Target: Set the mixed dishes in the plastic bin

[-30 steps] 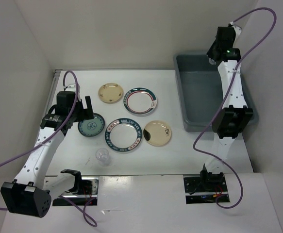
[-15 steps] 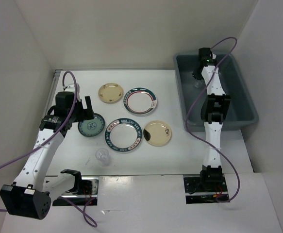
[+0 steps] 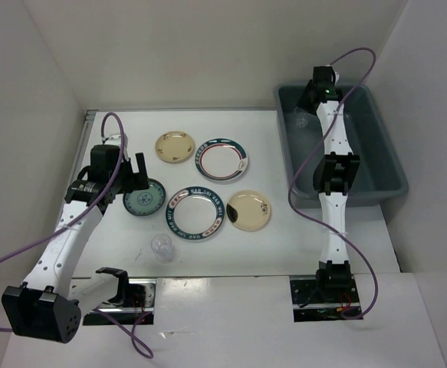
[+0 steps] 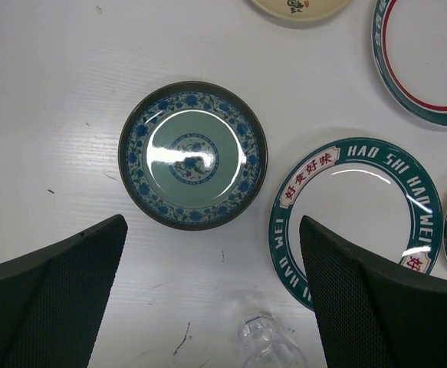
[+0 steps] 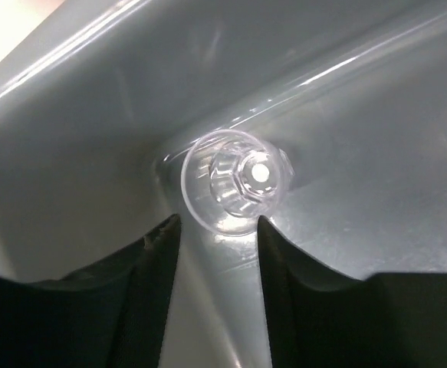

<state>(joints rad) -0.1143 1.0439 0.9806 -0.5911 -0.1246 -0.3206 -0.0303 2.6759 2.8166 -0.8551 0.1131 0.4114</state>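
Observation:
The plastic bin [image 3: 378, 157] stands at the right. My right gripper [image 3: 306, 103] reaches into its far left corner and is open. A clear cup [image 5: 235, 180] lies free on the bin floor just past the fingertips [image 5: 169, 226], against the bin wall [image 5: 93, 115]. My left gripper [image 4: 211, 222] hangs open over the table, above the small teal patterned plate [image 4: 192, 153]. Two cream plates [image 3: 175, 146] [image 3: 248, 210], two teal-and-red rimmed plates [image 3: 221, 159] [image 3: 198, 213] and another clear cup [image 3: 161, 246] lie on the table.
White walls close in the table on the left, back and right. The right arm stretches along the bin's left half. Cables loop from both arms. Both arm bases sit at the near edge.
The right arm swung from above the bin's far right down into its far left corner, and its jaws opened, leaving the clear cup free. The left arm stayed put.

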